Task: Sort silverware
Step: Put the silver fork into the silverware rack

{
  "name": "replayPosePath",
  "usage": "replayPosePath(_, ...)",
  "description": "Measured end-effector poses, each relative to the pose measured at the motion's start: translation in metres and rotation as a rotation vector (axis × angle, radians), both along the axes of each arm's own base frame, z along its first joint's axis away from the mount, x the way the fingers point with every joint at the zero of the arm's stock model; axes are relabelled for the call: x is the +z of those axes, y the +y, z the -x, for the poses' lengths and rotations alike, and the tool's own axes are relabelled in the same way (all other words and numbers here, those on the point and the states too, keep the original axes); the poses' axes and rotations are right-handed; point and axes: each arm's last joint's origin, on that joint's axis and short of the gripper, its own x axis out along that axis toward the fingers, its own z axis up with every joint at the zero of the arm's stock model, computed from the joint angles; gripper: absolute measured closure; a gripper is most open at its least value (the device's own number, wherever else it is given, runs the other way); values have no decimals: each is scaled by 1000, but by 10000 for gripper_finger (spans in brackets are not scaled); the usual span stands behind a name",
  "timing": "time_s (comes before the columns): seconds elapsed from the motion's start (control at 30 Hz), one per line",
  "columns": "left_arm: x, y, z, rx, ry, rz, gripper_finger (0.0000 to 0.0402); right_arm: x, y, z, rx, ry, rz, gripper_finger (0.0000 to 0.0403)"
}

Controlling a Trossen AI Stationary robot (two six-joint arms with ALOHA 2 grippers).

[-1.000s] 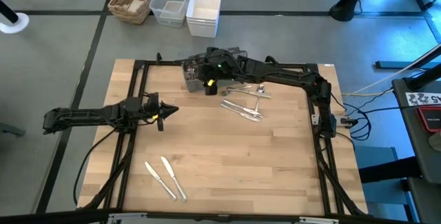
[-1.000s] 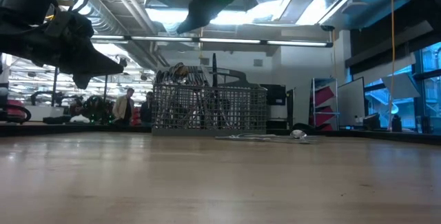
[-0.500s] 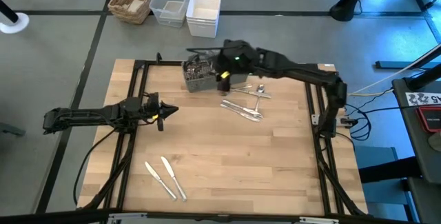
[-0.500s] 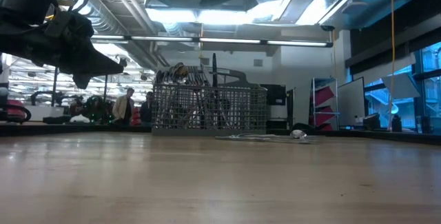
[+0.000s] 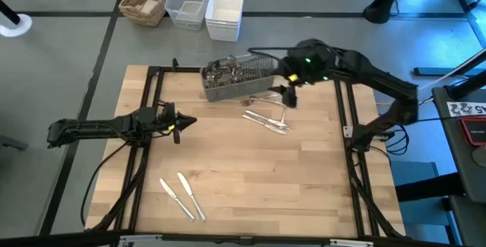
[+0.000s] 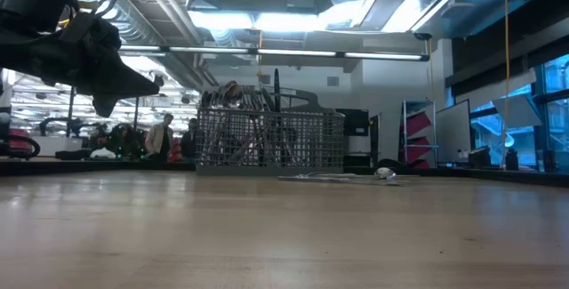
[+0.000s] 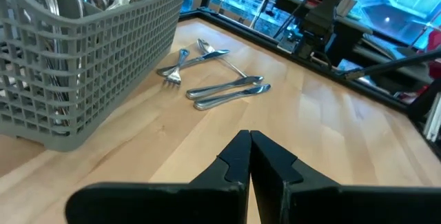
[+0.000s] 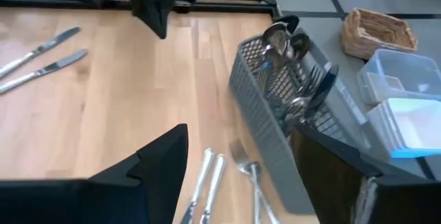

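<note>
A grey mesh caddy (image 5: 237, 80) stands near the table's far edge with several pieces of silverware (image 8: 293, 55) standing upright in it. Loose knives, a fork and a spoon lie flat on the wood just in front of the caddy's right end; they also show in the left wrist view (image 7: 215, 79). Two table knives (image 5: 182, 195) lie flat near the near-left corner. My right gripper (image 8: 241, 165) hovers open above the caddy's right end and the loose pile (image 8: 220, 176). My left gripper (image 7: 249, 156) is shut and hangs in the air over the table's left side (image 5: 179, 125).
Behind the table's far edge, on the floor, stand a wicker basket (image 5: 146, 0) and two plastic bins (image 5: 206, 7). Bare wood (image 5: 258, 178) lies between the loose pile and the knives. In the low view, people stand far back in the room (image 6: 160, 136).
My right gripper has moved from above the caddy's middle toward the table's right edge, ending over the caddy's right end and the loose pile, and has risen out of the low view. The caddy's top now shows uncovered. My left arm has kept still.
</note>
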Motion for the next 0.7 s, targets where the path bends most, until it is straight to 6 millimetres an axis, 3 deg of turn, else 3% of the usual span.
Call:
replayPosePath(0.13, 0, 0, 0, 5, -7, 25, 398, -17, 6, 24, -54, -53, -27, 146)
replayPosePath(0.37, 0, 0, 0, 6, -8, 29, 398, -68, 13, 56, -185, -151, -79, 145)
replayPosePath(0.57, 0, 0, 0, 8, -14, 39, 398, -122, 16, 60, -251, -94, -286, 145)
replayPosePath(0.7, 0, 0, 0, 12, -21, 59, 398, -157, 16, 57, -272, 9, -336, 145)
